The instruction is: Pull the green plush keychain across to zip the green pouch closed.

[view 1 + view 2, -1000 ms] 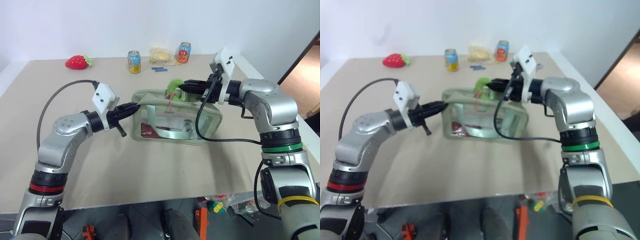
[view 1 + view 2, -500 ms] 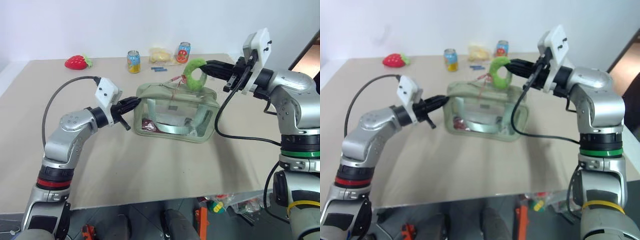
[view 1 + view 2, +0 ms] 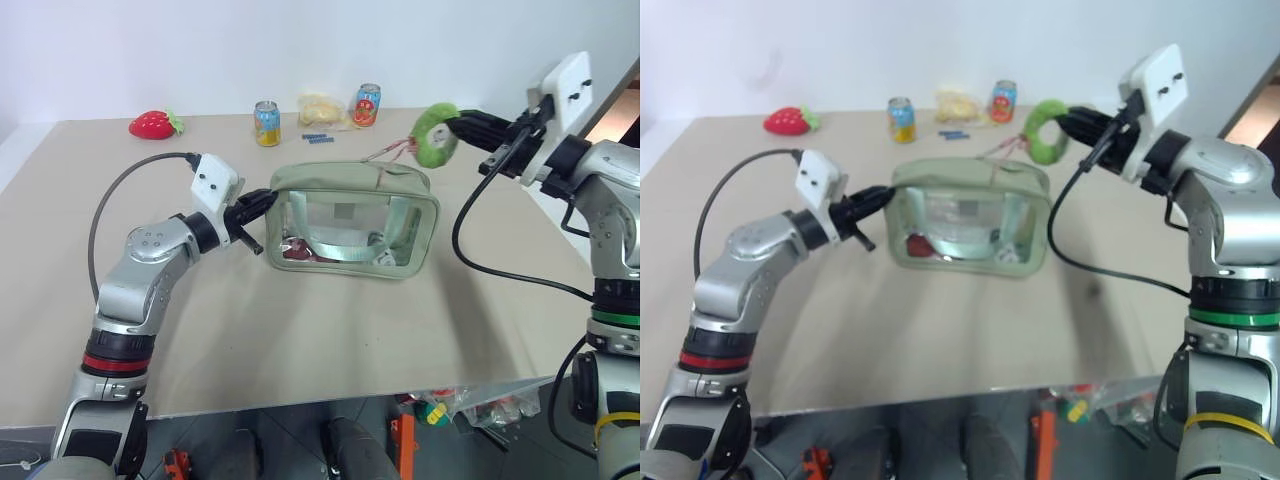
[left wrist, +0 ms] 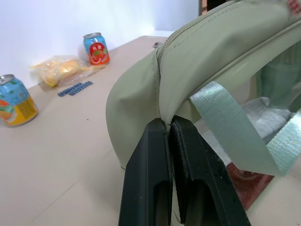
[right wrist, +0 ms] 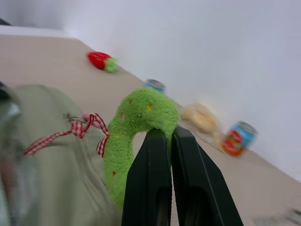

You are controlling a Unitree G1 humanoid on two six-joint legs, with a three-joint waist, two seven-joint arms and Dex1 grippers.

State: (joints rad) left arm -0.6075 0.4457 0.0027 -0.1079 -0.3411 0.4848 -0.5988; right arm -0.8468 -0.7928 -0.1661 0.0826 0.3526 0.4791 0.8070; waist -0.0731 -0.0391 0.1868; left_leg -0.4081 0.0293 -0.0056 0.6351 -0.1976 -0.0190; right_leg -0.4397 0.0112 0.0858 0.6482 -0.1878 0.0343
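Left wrist view showed the left gripper (image 4: pixel 167 123) clamped on the end seam of the green pouch (image 3: pixel 352 222), which stood on the table (image 3: pixel 300 330). The right gripper (image 3: pixel 462 127) was closed on the green plush keychain (image 3: pixel 434 134), held in the air just past the pouch's right end.

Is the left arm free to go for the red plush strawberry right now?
Probably not yet. The left gripper is shut on the green pouch, pinching its end seam. The strawberry lies apart near the table's far edge, nothing between, but letting go would unbrace the pouch.
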